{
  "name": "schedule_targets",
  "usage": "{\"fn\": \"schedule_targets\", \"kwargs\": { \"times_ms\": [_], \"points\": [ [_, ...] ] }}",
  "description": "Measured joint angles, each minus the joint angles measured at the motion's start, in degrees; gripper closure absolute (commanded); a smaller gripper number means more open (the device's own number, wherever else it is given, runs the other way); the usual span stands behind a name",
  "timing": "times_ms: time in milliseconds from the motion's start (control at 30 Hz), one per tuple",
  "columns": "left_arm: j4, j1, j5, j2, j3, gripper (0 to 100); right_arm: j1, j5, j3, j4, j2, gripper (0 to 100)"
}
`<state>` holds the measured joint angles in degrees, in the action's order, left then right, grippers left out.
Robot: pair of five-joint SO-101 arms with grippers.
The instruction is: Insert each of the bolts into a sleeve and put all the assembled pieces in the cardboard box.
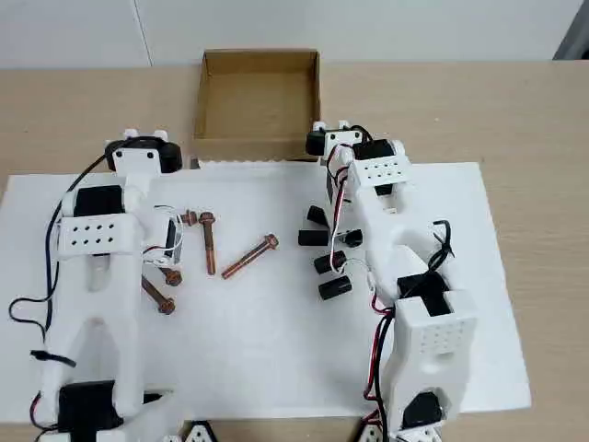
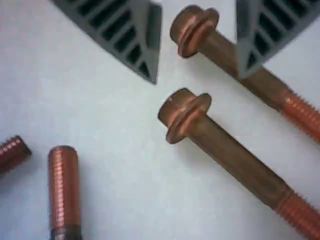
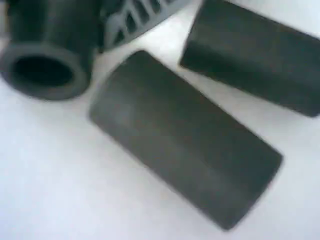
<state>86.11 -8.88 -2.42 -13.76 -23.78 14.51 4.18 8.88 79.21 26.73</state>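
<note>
Nothing assembled yet. The cardboard box (image 1: 199,101), just past the white sheet's (image 1: 258,350) far edge, is empty. Bolts (image 1: 250,257) lie loose around the sheet's left-centre, sleeves (image 1: 335,287) toward the right. Left gripper (image 2: 197,75) is wide open, straddling a bolt, holding nothing. Right gripper (image 1: 339,230) is over the sleeves, grip can't be told.

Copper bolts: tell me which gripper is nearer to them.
Left. The left gripper hangs open directly over the bolts; the right gripper is across the sheet, over the black sleeves.
</note>
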Motion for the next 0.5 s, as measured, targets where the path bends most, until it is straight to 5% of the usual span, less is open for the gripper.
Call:
{"fn": "schedule_targets", "kwargs": {
  "times_ms": [267, 500],
  "points": [
    [0.0, 3.08, -0.44, 0.0, 0.0, 90, 0.62, 0.09, -0.18, 2.73, -5.89, 99.6],
    [0.0, 12.84, -3.6, 0.35, 0.0, 90, 0.53, 0.18, -0.18, 8.18, -12.48, 99.5]
  ]
}}
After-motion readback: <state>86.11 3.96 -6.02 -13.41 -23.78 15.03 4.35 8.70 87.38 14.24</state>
